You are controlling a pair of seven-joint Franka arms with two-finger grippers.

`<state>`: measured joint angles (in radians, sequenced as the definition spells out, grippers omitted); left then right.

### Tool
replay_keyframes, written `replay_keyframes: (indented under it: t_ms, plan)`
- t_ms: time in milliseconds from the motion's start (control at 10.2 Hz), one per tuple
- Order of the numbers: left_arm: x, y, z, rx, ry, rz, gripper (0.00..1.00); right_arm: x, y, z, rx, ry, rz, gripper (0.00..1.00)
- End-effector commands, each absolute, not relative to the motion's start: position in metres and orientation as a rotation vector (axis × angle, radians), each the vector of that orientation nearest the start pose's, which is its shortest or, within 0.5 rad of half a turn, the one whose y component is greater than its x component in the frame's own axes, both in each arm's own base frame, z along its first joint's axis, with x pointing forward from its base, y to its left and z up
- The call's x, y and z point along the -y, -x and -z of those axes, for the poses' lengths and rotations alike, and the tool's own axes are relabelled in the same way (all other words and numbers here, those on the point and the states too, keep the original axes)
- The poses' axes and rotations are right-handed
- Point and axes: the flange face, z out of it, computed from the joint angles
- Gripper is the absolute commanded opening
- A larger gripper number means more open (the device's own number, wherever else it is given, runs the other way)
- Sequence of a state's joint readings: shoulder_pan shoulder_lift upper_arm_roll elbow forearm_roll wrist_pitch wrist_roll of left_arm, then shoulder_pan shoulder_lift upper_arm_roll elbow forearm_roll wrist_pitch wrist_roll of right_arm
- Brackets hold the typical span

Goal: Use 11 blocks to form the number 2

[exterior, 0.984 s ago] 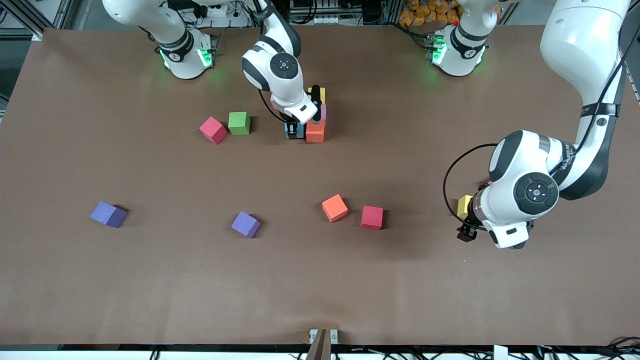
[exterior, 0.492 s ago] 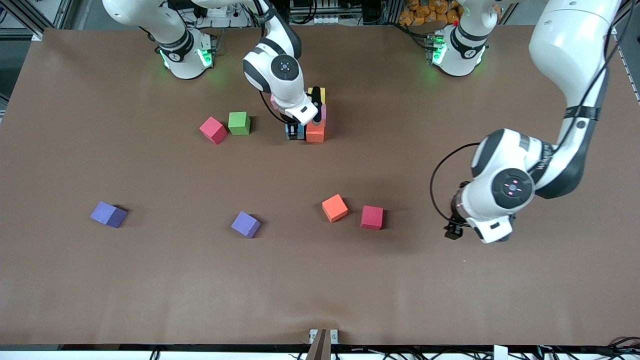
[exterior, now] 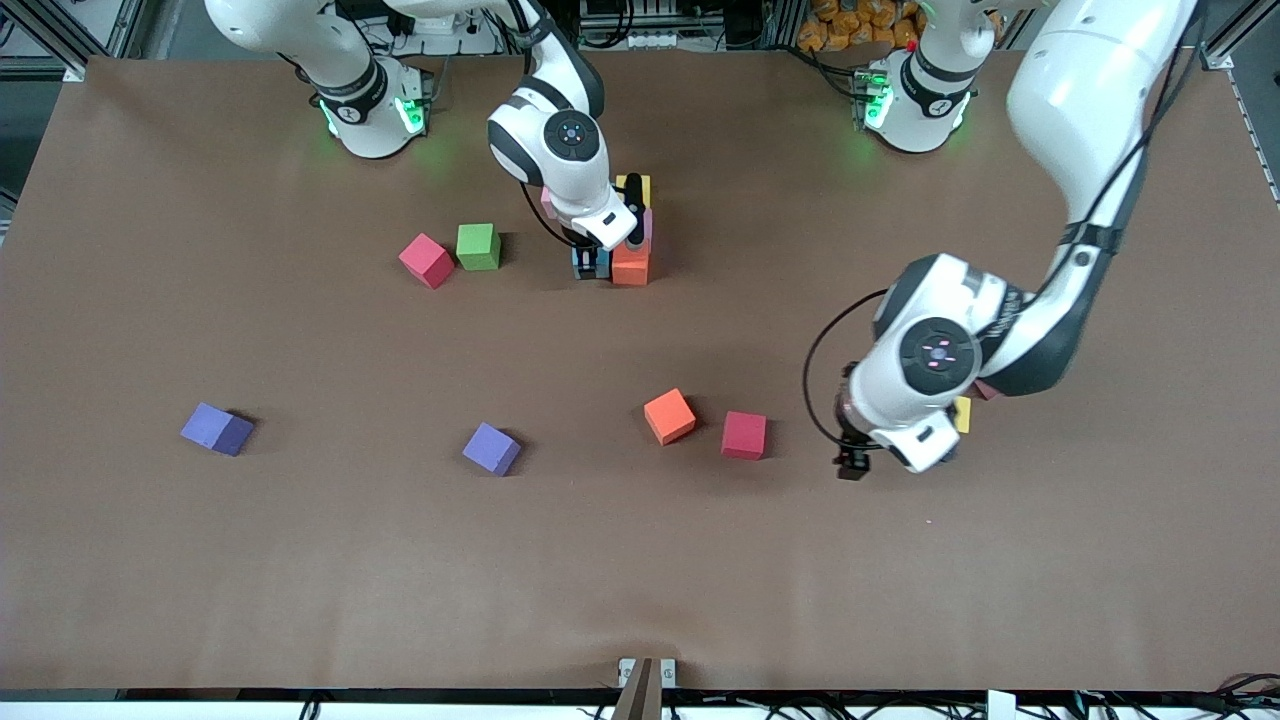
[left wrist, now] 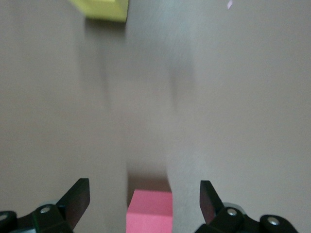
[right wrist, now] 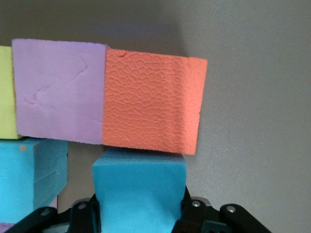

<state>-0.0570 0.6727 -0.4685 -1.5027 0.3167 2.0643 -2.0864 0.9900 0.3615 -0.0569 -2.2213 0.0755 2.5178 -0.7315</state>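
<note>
Cyan block (right wrist: 139, 187) clenched in right pincer (right wrist: 138, 213) beside orange block (right wrist: 153, 104); left pincer (left wrist: 145, 204) released.

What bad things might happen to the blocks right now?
1. The right gripper is shut on a cyan block pressed right beside the orange block of the half-built number. A crooked push might knock that orange block or the purple block out of line.

2. The left gripper, open, hangs above a pink block. Coming down off-centre, a finger may shove the block away instead of gripping it.
</note>
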Motion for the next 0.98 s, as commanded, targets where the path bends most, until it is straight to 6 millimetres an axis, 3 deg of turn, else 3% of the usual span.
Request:
replay_keyframes:
  t_ms: [0,295,689,886]
  plan:
    - [0.32,-0.629,-0.278,2.178,2.21,-0.037,1.0,-0.437,-0.321,-0.204,-2.204,-2.252,0.093,0.29]
    - [0.331,-0.628,-0.27,2.256,2.169,-0.044,1.0,-0.439,-0.318,-0.204,-2.196,-2.259,0.09,0.29]
    - [0.304,-0.645,-0.278,2.27,2.167,-0.001,1.0,-0.441,-0.319,-0.203,-2.195,-2.259,0.083,0.29]
    - [0.3,-0.647,-0.281,2.244,2.198,0.007,1.0,-0.44,-0.32,-0.202,-2.193,-2.26,0.085,0.3]
